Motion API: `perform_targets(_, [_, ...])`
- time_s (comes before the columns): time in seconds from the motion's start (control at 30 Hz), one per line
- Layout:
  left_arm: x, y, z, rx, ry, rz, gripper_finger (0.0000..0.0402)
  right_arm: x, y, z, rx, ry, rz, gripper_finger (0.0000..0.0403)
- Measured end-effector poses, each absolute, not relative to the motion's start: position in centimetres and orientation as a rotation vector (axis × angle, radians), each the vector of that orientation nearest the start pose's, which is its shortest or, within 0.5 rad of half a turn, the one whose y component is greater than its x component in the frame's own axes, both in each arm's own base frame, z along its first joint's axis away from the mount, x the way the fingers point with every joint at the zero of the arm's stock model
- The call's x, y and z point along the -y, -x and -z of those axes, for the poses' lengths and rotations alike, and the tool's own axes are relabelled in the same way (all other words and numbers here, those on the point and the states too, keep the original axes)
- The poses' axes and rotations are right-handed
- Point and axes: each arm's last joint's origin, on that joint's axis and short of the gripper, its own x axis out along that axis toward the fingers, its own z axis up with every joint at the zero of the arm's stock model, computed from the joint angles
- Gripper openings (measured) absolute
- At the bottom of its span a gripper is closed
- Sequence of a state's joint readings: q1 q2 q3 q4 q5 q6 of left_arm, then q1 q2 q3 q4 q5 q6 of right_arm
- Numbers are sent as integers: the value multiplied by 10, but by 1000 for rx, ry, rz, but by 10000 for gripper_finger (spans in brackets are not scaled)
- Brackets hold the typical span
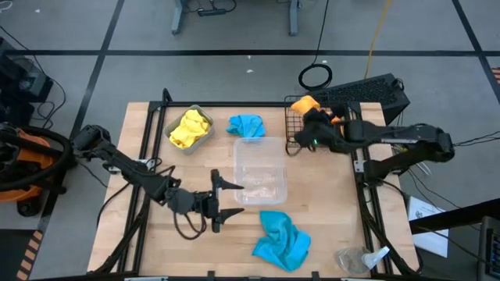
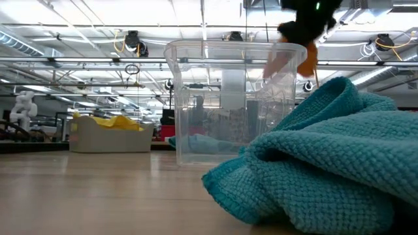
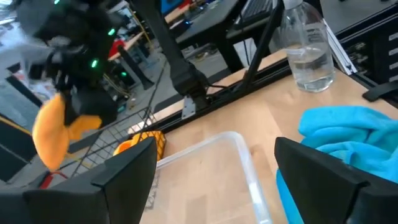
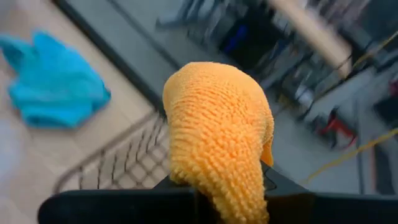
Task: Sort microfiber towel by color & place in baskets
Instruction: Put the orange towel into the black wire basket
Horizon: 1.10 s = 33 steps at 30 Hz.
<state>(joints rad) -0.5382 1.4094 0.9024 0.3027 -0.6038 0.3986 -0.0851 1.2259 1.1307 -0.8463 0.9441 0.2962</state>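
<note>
High view, right hand (image 1: 312, 117): I see it pinching an orange towel (image 4: 217, 137) over the mesh basket (image 1: 295, 129).
Left hand (image 1: 226, 199): spread, beside the clear tub (image 1: 260, 172).
Blue towels: one (image 1: 281, 240) near me, one (image 1: 246, 125) behind the tub.
Grey bin (image 1: 176, 125): yellow towels (image 1: 190, 129), probably both.

The black wire-mesh basket (image 1: 298, 125) is largely hidden behind the right arm.
</note>
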Motion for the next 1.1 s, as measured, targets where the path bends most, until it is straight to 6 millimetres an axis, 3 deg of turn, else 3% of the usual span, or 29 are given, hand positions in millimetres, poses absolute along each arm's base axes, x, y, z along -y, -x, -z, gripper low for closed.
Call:
perform_targets(0.23, [133,-282,-276,-210,-492,4,329,96,-217,-265,-828,61,1123,32])
perform_targets(0.47, [130,-282,-271,-252,-476,18,329,116,-211,-224,-723,-37,1076,36])
perform_targets(0.6, [130,-282,-271,-251,-467,18,329,119,-207,-218,-706,-75,1110,65])
perform_targets(1.1, [130,-282,-271,-252,-450,17,329,115,-202,-210,-787,-198,1026,260])
